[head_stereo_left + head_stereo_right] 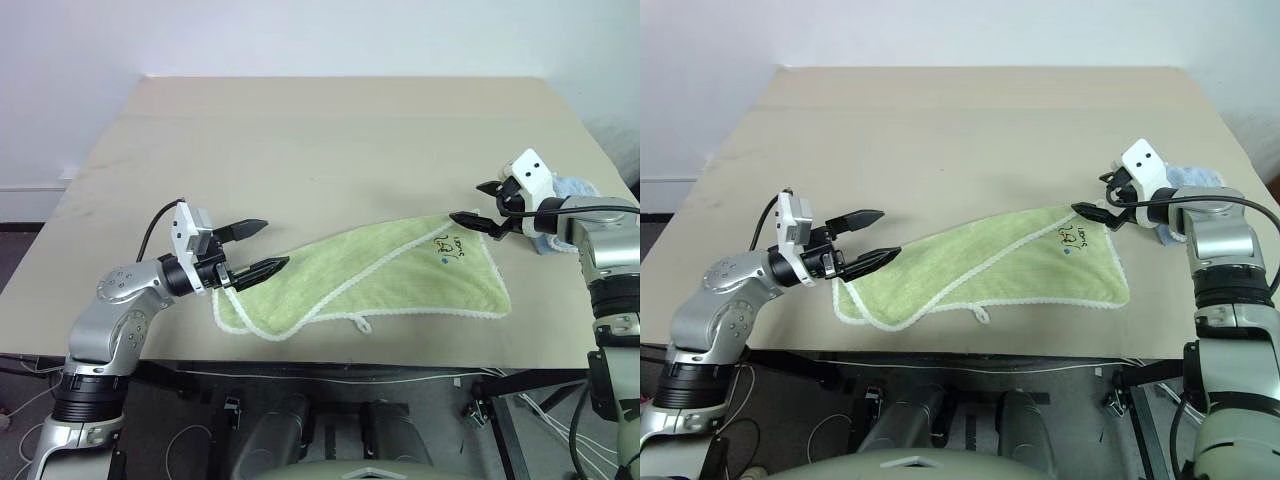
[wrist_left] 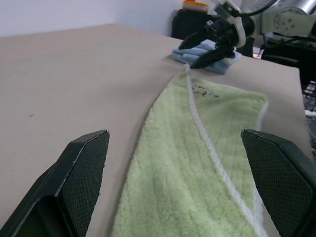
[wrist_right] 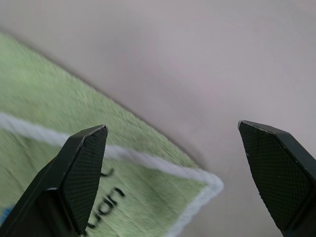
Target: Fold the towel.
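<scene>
The light green towel [image 1: 370,275] lies on the table [image 1: 330,130] near its front edge, folded over on a slant, with white scalloped edging, a small loop [image 1: 362,323] and a dark mark [image 1: 447,247]. My left gripper [image 1: 272,245] is open at the towel's left end, one finger just over the cloth. My right gripper [image 1: 466,202] is open over the towel's far right corner. In the left wrist view the towel [image 2: 197,163] runs away between the fingers. In the right wrist view the towel corner [image 3: 49,108] sits below my open right gripper [image 3: 171,126].
A folded light blue cloth [image 1: 572,186] lies at the table's right edge, just behind my right hand, also seen in the left wrist view as the blue cloth [image 2: 205,49]. The table's front edge runs close under the towel.
</scene>
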You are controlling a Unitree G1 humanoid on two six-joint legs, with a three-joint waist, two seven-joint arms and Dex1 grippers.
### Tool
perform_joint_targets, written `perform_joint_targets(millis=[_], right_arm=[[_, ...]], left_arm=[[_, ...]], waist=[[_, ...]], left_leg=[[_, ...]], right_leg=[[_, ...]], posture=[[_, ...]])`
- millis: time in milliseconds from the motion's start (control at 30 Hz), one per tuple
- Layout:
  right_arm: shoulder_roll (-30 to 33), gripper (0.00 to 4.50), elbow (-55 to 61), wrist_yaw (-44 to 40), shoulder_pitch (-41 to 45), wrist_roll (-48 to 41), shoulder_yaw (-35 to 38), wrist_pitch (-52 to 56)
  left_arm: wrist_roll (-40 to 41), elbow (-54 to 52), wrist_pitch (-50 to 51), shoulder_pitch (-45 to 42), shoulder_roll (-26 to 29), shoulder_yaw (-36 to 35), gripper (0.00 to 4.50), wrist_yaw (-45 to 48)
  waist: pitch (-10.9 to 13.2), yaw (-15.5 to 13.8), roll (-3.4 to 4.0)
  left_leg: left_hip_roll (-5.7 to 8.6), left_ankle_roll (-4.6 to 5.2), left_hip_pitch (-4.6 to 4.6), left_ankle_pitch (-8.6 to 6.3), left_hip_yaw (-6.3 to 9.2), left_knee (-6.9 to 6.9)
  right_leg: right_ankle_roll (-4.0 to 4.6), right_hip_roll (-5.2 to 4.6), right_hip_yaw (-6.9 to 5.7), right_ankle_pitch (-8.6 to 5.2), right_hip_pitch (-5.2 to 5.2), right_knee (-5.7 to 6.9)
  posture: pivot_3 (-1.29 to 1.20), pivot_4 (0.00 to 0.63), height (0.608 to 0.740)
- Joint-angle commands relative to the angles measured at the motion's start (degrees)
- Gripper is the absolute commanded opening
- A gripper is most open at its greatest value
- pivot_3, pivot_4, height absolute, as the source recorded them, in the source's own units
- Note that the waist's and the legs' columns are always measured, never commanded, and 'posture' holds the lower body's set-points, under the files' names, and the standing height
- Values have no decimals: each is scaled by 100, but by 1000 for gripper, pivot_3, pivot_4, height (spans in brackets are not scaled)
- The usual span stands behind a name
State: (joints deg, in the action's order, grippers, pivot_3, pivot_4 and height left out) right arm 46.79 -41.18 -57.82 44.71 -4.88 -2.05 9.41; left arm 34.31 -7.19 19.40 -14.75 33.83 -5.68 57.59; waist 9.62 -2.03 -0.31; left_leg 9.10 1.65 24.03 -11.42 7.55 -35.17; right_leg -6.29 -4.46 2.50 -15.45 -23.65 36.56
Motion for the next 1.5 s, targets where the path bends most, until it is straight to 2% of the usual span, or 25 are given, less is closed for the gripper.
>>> perform_joint_targets(millis=[33, 133, 467, 633, 967, 1267, 1367, 1500], right_arm=[[151, 4466, -412, -230, 367, 127, 34, -379], [176, 4466, -728, -357, 563, 239, 10, -495], [95, 4466, -1775, 102, 977, 993, -291, -1300], [-78, 4466, -1948, 82, 1189, 963, -244, -1328], [-570, 4466, -2390, 507, 1551, 1386, -507, -1287], [-672, 4466, -2764, 917, 1743, 1676, -606, -1551], [-685, 3866, -2819, 914, 1770, 1680, -581, -1632], [-648, 2569, -2824, 828, 1760, 1729, -622, -1854]], left_arm=[[95, -55, -49, -243, 115, -145, 4500, 190], [48, -38, -66, -330, 92, -64, 4500, 272], [-19, -141, -44, -352, -80, 68, 4500, 191], [6, -164, -5, -405, -103, 69, 4500, 128], [34, -604, 220, -409, -92, 153, 4500, -148], [17, -554, 160, -329, -83, 55, 4500, -181], [89, -547, 165, -309, -150, -2, 4500, -233], [116, -503, 146, -295, -178, -48, 4500, -239]], waist=[[1, 3, 0], [1, 23, 2], [1, 184, 1], [2, 295, 2], [2, 277, 2], [2, 285, 3], [2, 300, 3], [2, 299, 3]], left_leg=[[0, 0, 0, 0, 0, 0], [0, -2, 0, 1, 0, -1], [2, -19, 0, 12, -2, -1], [2, -31, 0, 20, -1, -1], [2, -39, 0, 26, -1, 2], [2, -51, 0, 34, -1, 2], [2, -52, 0, 35, -1, 2], [2, -52, 0, 35, -1, 2]], right_leg=[[0, 0, 0, 0, 0, 0], [0, 0, 0, 0, -1, 3], [2, 0, 7, -1, -22, 52], [7, 1, 9, 1, -30, 68], [8, 3, 11, 2, -34, 67], [8, 4, 11, 2, -34, 67], [8, 4, 12, 2, -35, 68], [8, 4, 12, 2, -35, 69]], posture=[[0, 150, 740], [0, 150, 740], [0, 150, 740], [0, 150, 740], [0, 150, 740], [0, 150, 740], [0, 150, 740], [0, 150, 740]])
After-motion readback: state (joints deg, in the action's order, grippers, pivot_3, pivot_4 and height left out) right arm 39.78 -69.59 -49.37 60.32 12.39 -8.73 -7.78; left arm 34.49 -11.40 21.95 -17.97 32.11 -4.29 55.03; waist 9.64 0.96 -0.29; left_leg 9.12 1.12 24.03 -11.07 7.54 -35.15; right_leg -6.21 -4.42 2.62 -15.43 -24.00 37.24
